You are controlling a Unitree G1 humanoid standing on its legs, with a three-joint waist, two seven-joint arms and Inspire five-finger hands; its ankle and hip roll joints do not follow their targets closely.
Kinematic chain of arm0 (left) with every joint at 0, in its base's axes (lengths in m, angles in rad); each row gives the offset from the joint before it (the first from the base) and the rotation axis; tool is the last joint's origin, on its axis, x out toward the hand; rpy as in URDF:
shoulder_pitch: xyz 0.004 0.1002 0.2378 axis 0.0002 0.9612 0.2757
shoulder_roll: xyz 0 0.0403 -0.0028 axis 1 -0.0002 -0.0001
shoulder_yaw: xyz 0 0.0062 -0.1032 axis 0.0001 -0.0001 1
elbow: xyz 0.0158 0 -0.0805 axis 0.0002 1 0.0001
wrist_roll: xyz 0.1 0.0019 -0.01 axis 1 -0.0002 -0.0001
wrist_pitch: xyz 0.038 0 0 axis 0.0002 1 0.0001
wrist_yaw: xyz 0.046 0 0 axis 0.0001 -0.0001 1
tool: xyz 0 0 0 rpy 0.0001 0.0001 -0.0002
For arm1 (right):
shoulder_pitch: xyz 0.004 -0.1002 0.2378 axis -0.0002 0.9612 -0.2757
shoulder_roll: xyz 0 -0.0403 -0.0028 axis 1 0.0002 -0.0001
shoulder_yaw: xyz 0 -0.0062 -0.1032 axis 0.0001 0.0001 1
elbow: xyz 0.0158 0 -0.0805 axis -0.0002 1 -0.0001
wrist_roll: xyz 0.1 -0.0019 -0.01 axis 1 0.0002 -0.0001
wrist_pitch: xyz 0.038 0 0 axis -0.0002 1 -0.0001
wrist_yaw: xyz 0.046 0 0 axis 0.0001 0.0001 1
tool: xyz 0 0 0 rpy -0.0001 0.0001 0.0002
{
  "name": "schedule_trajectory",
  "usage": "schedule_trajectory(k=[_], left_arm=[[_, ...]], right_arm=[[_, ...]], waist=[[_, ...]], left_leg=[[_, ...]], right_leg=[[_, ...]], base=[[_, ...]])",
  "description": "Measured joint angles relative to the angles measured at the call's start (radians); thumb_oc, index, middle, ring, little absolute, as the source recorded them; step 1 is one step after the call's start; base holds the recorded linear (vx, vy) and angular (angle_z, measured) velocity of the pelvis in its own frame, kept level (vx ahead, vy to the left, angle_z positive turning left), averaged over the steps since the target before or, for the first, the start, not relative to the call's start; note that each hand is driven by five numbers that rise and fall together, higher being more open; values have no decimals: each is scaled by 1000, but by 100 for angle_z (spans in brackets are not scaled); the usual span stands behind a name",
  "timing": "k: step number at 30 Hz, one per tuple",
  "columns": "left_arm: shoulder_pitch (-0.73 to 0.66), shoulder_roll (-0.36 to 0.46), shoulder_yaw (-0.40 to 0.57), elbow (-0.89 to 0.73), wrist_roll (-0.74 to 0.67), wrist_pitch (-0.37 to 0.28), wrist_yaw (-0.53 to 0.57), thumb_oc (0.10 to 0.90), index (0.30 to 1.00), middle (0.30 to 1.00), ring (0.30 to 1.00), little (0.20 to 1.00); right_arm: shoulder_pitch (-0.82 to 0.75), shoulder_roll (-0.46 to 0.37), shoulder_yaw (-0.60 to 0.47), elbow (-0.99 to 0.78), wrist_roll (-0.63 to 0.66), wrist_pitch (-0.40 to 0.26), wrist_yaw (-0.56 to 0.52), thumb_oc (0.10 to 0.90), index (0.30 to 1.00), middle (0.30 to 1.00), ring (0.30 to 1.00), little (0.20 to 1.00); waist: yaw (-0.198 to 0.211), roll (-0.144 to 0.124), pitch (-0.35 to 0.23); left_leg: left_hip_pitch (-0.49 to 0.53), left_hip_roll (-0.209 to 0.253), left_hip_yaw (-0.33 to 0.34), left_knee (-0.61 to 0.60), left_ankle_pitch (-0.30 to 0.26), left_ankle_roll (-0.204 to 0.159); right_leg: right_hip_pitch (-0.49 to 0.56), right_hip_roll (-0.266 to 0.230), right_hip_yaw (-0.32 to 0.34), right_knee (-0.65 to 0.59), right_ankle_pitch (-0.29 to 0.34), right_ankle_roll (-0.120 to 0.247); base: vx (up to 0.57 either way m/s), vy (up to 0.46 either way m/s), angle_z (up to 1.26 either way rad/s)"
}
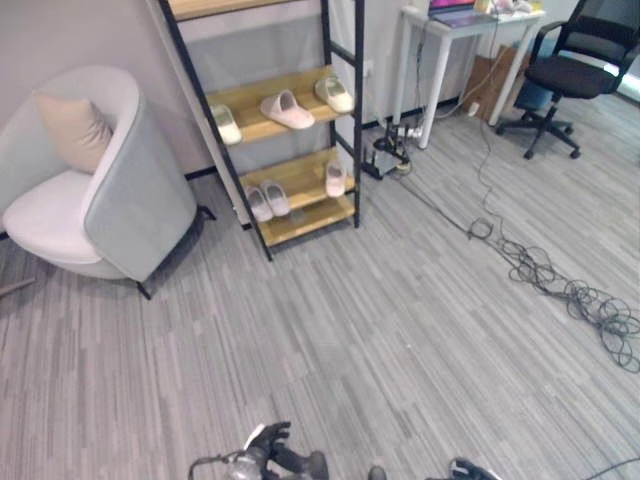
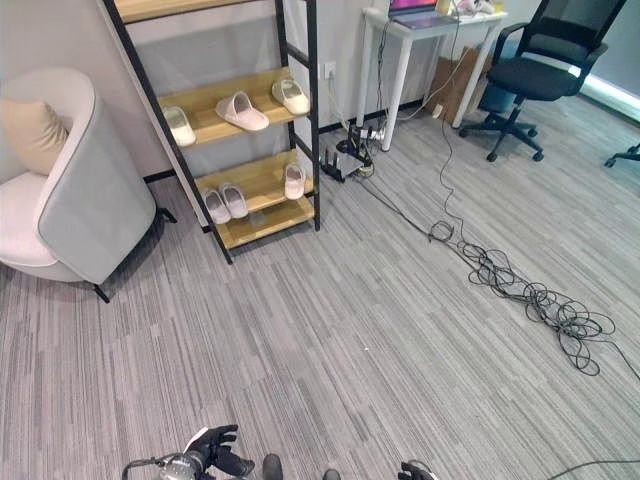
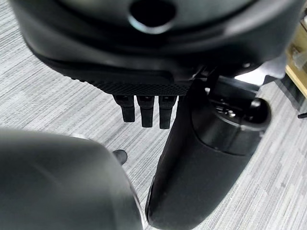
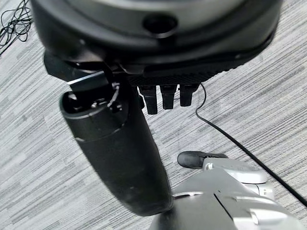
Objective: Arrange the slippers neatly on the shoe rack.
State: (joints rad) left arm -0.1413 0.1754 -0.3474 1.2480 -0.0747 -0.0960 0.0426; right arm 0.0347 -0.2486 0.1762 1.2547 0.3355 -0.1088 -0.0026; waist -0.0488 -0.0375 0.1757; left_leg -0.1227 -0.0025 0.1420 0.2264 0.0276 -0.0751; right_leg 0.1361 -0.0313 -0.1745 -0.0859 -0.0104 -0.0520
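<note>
slippers sit on two shelves of the shoe rack (image 1: 345, 120) against the far wall: on the upper shelf a pale one at the left (image 1: 226, 124), a pink one lying askew in the middle (image 1: 287, 109) and a pale one at the right (image 1: 334, 94); on the lower shelf a pair side by side (image 1: 266, 201) and a single pink one (image 1: 336, 178) well apart from them. we judge the rows are not yet tidy.

our left hand (image 3: 144, 108) hangs low, fingers straight and relaxed, holding nothing. our right hand (image 4: 165, 96) is likewise slack and empty above the bare floor.

we stand well away from the rack, so the risks lie mostly in the approach. the tangle of cables (image 2: 530, 295) trails across the floor on our right; straying that way could snag a foot. the armchair (image 1: 110, 190) sits just beside the rack and may crowd our left arm. reaching for the skewed pink slipper, we could nudge its neighbours off the shelf edge.
</note>
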Motion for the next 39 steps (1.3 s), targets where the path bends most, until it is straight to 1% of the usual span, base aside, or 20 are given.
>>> schedule_trajectory(k=[5,8,9,10,12,14,17,18,19,22,25,27,28,32,33,34,35,36,38,39], left_arm=[[-8,-5,-2,0,0,-1,1,800,900,900,900,900],[-21,-5,0,-2,0,-4,7,800,900,900,900,900],[-16,-6,0,-2,-1,-5,11,800,900,900,900,900],[-4,-4,6,-2,0,-7,15,800,900,900,900,900],[-3,6,23,-2,-1,-12,20,800,900,900,900,900],[-1,5,20,-1,-1,-12,19,800,900,900,900,900],[2,3,18,5,-1,-12,20,800,900,900,900,900],[-2,9,13,5,-1,-12,20,800,900,900,900,900],[-1,10,5,8,-1,-9,29,800,900,900,900,900],[2,4,-2,6,-1,-14,33,800,900,900,900,900],[2,0,0,20,-1,-12,33,800,900,900,900,900],[3,0,1,41,-1,-11,33,800,900,900,900,900],[14,-7,-1,48,-1,-10,31,800,900,900,900,900],[52,-21,19,50,0,-11,32,800,900,900,900,900],[60,-40,23,53,0,-13,31,800,900,900,900,900],[58,-44,23,53,0,-14,30,800,900,900,900,900],[58,-47,27,46,-1,-15,30,800,900,900,900,900],[60,-49,32,45,-2,-17,29,800,900,900,900,900],[57,-52,48,49,-4,-17,31,800,900,900,900,900],[54,-55,61,48,-21,-16,32,800,900,900,900,900]], right_arm=[[7,-3,4,13,0,4,-15,800,900,900,900,900],[-1,-5,4,13,-1,4,-20,800,900,900,900,900],[-3,-5,4,10,-2,3,-22,800,900,900,900,900],[1,2,6,9,-2,1,-24,800,900,900,900,900],[-8,12,1,-2,-3,0,-17,800,900,900,900,900],[-17,10,-9,-11,-12,-1,-18,800,900,900,900,900],[-20,5,-26,-35,-13,-7,-17,800,900,900,900,900],[-24,2,-33,-36,-13,-11,-15,800,900,900,900,900],[-35,-5,-33,-44,-14,-17,-16,800,900,900,900,900],[-41,-14,-32,-68,-13,-22,-15,800,900,900,900,900],[-61,-16,-26,-73,-19,-21,-13,800,900,900,900,900],[-69,-12,-29,-76,-18,-17,-10,800,900,900,900,900],[-72,-8,-30,-77,-18,-17,-9,800,900,900,900,900],[-54,-12,-34,-73,-19,-16,-6,800,900,900,900,900],[-53,-27,-33,-67,-20,-12,-6,800,900,900,900,900],[-55,-31,-32,-66,-21,-4,-6,800,900,900,900,900],[-55,-36,-27,-69,-22,0,-5,800,900,900,900,900],[-54,-39,-28,-72,-22,-1,-5,800,900,900,900,900],[-47,-43,-27,-74,-21,2,-5,800,900,900,900,900],[-32,-46,-23,-74,-20,1,-6,800,900,900,900,900]], waist=[[-2,-2,4],[28,11,12],[25,26,6],[29,14,6],[30,-13,2],[29,6,1],[23,33,4],[23,33,5],[16,44,10],[-1,64,5],[-8,68,6],[-31,65,6],[-37,60,6],[-59,65,-17],[-56,101,-39],[-55,110,-45],[-50,93,-42],[-50,97,-47],[-49,86,-49],[-45,74,-49]], left_leg=[[-25,54,11,-67,-15,2],[-47,58,58,-186,58,8],[-42,56,54,-198,68,20],[8,38,68,-217,83,93],[43,-14,83,-248,60,118],[83,-35,94,-279,48,149],[133,-37,84,-293,23,165],[148,-43,74,-297,-1,159],[185,-51,55,-307,-18,186],[221,-52,22,-306,-23,182],[230,-48,-12,-303,-52,174],[245,-45,-40,-302,-68,160],[284,-42,-50,-304,-94,141],[377,3,-98,-300,-181,70],[385,48,-102,-270,-189,45],[381,59,-99,-226,-192,37],[351,64,-96,-142,-185,9],[345,69,-96,-108,-168,-8],[266,94,-114,101,-146,-82],[219,100,-130,218,-98,-131]], right_leg=[[4,-8,-28,0,-35,2],[15,-15,-26,-1,-57,41],[31,-16,-26,-1,-67,53],[44,-31,-7,8,-83,85],[41,-85,22,60,-110,126],[0,-110,35,184,-122,147],[-164,-126,77,535,-189,214],[-197,-132,87,604,-187,217],[-253,-135,84,678,-204,193],[-322,-118,78,594,-204,183],[-372,-112,70,396,-145,170],[-390,-106,83,246,-39,174],[-398,-110,82,142,62,166],[-364,-112,17,129,200,152],[-348,-65,9,145,175,116],[-327,-54,6,138,169,100],[-294,-48,1,128,180,54],[-284,-36,2,126,168,53],[-233,-19,1,94,144,41],[-207,-8,1,80,132,15]], base=[[203,90,31],[210,82,1],[347,167,-22],[239,141,-18],[267,168,-17],[158,138,-18],[222,77,6],[270,12,21],[224,-44,35],[225,-107,49],[301,-156,26],[204,-110,37],[346,-235,32],[308,-273,38],[111,-137,22],[160,-286,7],[123,-240,-4],[156,-317,-8],[151,-288,-16],[273,-382,-20]])
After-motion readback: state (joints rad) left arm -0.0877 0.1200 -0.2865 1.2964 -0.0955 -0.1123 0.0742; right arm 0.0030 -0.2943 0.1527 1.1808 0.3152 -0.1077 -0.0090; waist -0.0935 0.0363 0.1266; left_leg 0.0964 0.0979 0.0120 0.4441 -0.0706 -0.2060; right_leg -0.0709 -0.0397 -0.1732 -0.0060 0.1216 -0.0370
